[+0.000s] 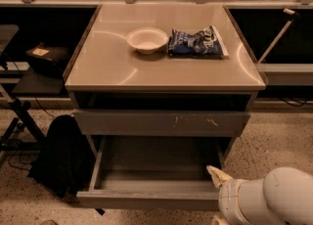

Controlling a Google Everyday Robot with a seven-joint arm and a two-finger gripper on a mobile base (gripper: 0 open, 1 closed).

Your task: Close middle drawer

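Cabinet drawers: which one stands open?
The middle drawer, the plain-fronted lower one: pulled far out, its grey box showing, the gripper at its right front corner. The scratched drawer front above it is nearly shut.

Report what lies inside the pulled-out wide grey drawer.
The wide grey handle-less middle drawer shows only bare grey floor and walls. Its front right corner is hidden by the pale robot gripper, its rear shadowed under the scratched grey drawer front.
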